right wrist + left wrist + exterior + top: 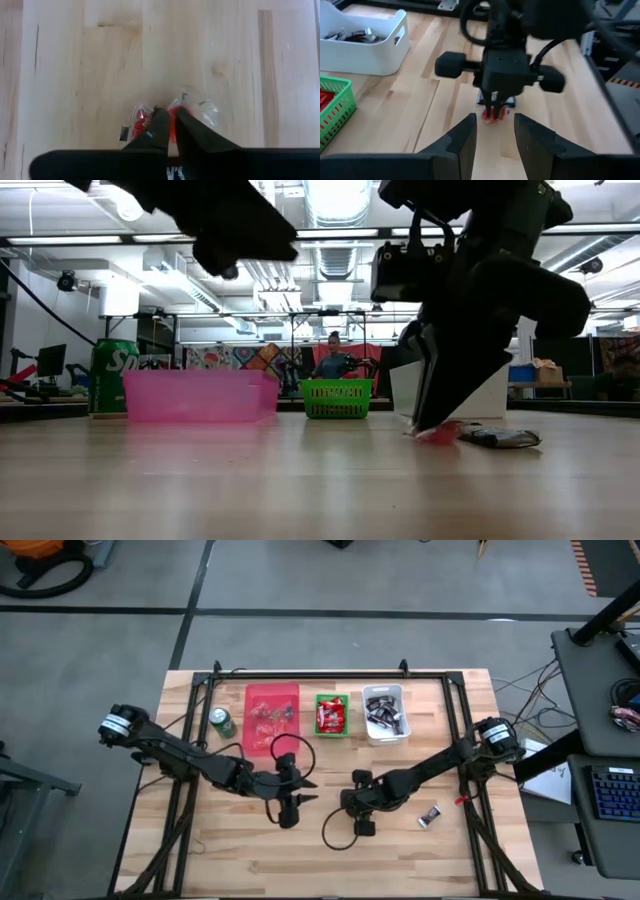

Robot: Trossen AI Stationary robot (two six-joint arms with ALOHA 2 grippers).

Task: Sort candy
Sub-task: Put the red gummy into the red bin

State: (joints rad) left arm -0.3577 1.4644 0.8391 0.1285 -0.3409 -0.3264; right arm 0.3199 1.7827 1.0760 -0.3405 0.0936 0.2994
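High view: the right gripper (352, 808) is working at lower centre of the wooden table (240, 850); the left gripper (303, 790) is waiting beside it, fingers apart. A dark/silver wrapped sweet (430, 815) is lying lower right.

Low view: a red clear-wrapped candy (440, 434) is resting on the table.

Right wrist view: the right gripper's fingers (159, 131) are pinching that candy.

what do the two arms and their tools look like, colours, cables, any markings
Both arms are black and slender, each with a round joint cap bearing a white mark at the shoulder. Black cables loop beside the left tool and the right tool. Each tool has two dark, tapered fingers; the right tool's boxy head carries cylindrical knobs on both sides.
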